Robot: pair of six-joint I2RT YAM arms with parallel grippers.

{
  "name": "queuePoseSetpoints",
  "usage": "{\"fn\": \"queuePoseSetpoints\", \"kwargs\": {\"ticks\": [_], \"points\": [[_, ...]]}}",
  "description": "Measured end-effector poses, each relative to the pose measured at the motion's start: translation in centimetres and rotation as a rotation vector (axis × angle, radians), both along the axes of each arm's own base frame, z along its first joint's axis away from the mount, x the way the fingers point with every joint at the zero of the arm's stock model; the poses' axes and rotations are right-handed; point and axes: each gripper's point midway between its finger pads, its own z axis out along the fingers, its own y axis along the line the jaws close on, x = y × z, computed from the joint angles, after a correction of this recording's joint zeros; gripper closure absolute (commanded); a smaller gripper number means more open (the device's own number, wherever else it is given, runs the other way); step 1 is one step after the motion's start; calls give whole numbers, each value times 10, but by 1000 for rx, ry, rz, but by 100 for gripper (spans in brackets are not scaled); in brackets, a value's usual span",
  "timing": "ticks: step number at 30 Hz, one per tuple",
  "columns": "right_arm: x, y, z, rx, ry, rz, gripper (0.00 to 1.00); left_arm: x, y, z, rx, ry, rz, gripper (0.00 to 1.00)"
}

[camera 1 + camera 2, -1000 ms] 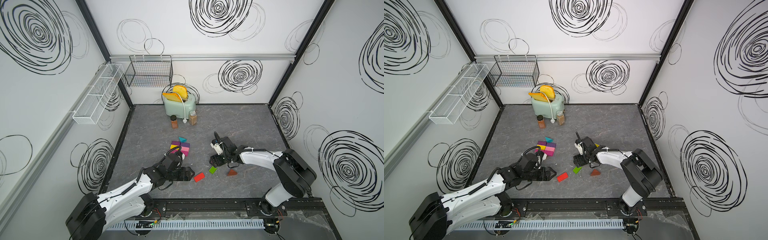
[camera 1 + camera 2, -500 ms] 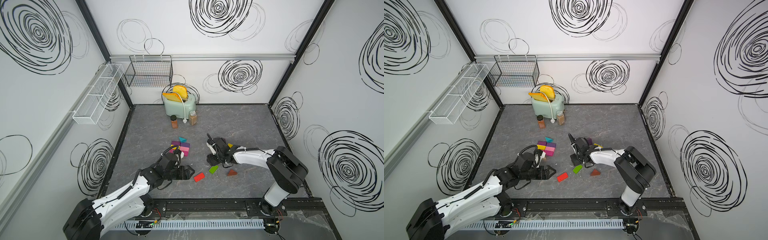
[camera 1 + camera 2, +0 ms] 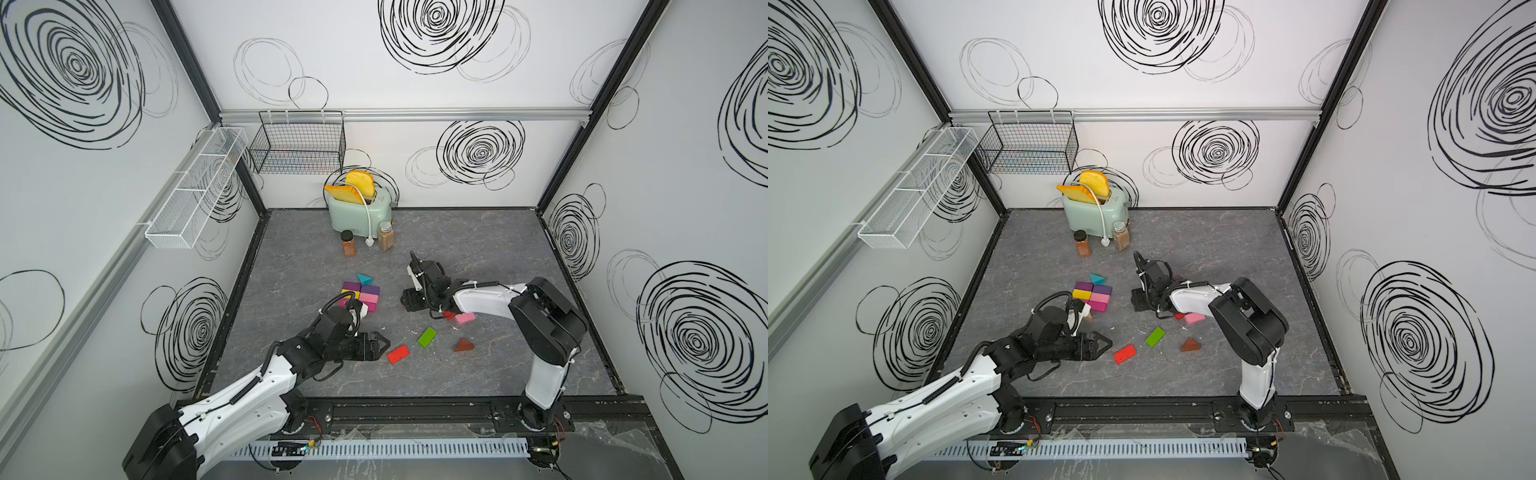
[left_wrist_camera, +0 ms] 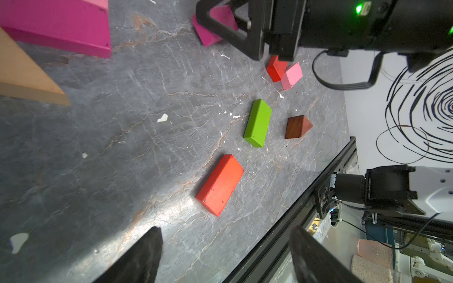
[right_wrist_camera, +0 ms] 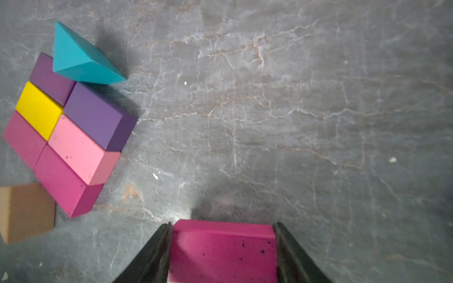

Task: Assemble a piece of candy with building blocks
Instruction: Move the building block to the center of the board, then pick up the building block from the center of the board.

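Grips magenta brick point(image 5: 221, 250) in right fingers point(image 5: 153, 254) over open worktop point(image 5: 306, 103), clear of edges; holds left fingers point(image 4: 144, 257) spread, empty, near red brick point(image 4: 220, 185).

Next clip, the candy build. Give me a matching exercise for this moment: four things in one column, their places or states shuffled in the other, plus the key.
Things
1. right gripper
2. left gripper
3. teal triangle
4. green brick

Places or states
A. lies loose, apart from the brick cluster
B. open and empty, pointing at the red brick
C. sits at the brick cluster's far end
D. shut on a magenta brick

Pairs: 1-D, 2-B, 3-C, 4-A
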Motion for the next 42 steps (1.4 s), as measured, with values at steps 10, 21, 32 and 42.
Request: {"fn": "queuePoseSetpoints", "kwargs": {"ticks": [10,21,32,42], "points": [[6,-2,3,-8,-13,-35,16,-4,-2,-1,5,5,-14,9],[-30,-38,61,40,-48,32,13,-55,-25,-26,0,112,-113,12],[-112,-65,37,-132,26,239,11,-18,-3,-24,-41,125,62,12],[-131,-56,6,-283,122,370,12,-5,8,-10,-88,101,64,10]]}}
